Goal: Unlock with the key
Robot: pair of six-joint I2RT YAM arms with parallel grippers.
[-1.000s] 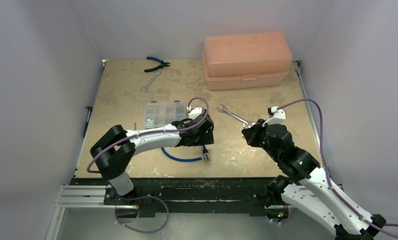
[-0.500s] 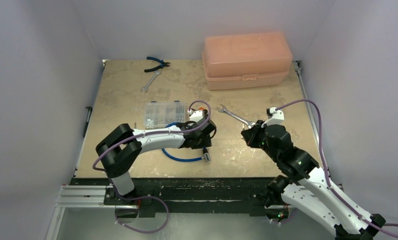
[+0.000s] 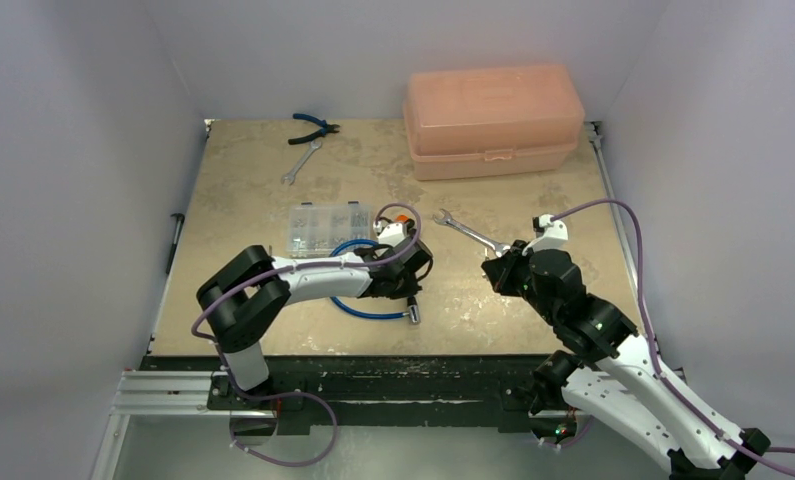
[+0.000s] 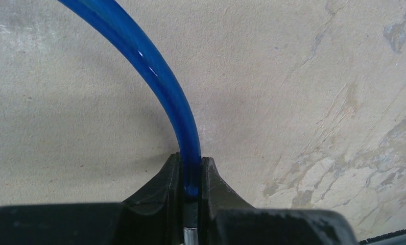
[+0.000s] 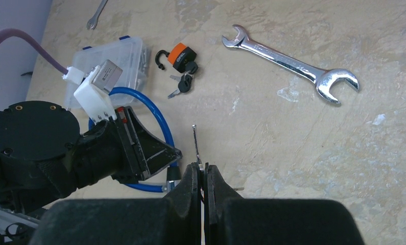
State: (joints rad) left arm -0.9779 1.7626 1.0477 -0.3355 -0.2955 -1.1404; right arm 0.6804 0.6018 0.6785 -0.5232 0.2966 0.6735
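My left gripper (image 4: 191, 162) is shut on a blue cable (image 4: 160, 76), near its black and metal end piece. The cable loops across the table (image 3: 358, 312) under the left gripper (image 3: 410, 272). An orange padlock (image 5: 182, 54) with a black shackle lies beyond it, and the key (image 5: 184, 83) with a black head lies bunched with a like one just in front of the padlock. My right gripper (image 5: 203, 167) is shut on a thin silver key (image 5: 195, 142) whose blade points forward. It hovers to the right of the left gripper's fingers (image 5: 152, 153).
A large silver wrench (image 5: 287, 64) lies to the right of the padlock. A clear parts box (image 3: 325, 225) sits behind the left arm. A salmon toolbox (image 3: 493, 120) stands at the back right, with blue pliers (image 3: 313, 127) and a small wrench (image 3: 300, 162) at the back left.
The left gripper has closed on the blue cable, and part of the cable's loop now shows on the far side of the arm. The right arm has barely moved.
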